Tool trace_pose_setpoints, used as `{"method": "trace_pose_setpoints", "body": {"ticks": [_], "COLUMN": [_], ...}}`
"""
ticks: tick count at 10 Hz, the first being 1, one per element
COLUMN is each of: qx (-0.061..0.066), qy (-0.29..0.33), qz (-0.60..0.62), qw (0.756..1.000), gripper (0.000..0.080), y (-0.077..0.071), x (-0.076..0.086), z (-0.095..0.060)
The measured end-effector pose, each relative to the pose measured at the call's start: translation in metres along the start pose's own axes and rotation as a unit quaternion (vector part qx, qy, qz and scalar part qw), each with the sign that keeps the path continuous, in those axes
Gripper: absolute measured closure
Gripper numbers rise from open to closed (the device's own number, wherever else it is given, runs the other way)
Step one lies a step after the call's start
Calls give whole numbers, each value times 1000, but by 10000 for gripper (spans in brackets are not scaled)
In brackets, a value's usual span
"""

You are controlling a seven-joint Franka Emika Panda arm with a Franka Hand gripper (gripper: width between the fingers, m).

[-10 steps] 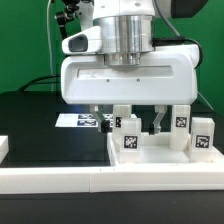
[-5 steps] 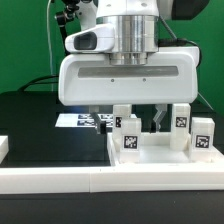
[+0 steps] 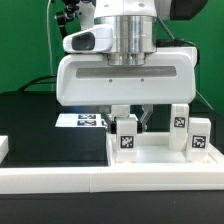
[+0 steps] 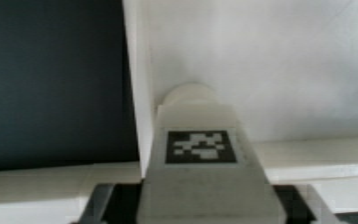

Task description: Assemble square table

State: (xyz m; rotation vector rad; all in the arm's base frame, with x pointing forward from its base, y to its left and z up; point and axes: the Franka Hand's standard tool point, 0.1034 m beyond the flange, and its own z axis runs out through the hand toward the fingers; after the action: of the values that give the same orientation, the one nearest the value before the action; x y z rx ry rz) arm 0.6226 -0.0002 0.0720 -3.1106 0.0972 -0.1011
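Standing over the white slab (image 3: 160,160), the gripper (image 3: 127,124) has its fingers drawn in narrow on either side of one small white leg (image 3: 127,137), pressing against its sides. That leg stands upright on the slab, its black-and-white tag facing out; the wrist view shows the same leg (image 4: 204,140) squeezed between the dark finger pads (image 4: 108,205). Two more legs (image 3: 180,128) (image 3: 199,135) stand upright toward the exterior view's right. Behind, a flat marker board (image 3: 78,120) lies on the black table (image 3: 45,140).
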Motion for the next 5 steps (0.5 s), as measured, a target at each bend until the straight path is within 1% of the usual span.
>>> {"method": "trace_pose_setpoints", "body": {"ticks": [1, 3, 5], "qx": [0, 0, 2], "qy": [0, 0, 1], "qz": [17, 89, 167], "qw": [1000, 996, 986], "gripper": [511, 511, 511], "y": [0, 0, -1], "x": [0, 0, 0], "z": [0, 0, 0]}}
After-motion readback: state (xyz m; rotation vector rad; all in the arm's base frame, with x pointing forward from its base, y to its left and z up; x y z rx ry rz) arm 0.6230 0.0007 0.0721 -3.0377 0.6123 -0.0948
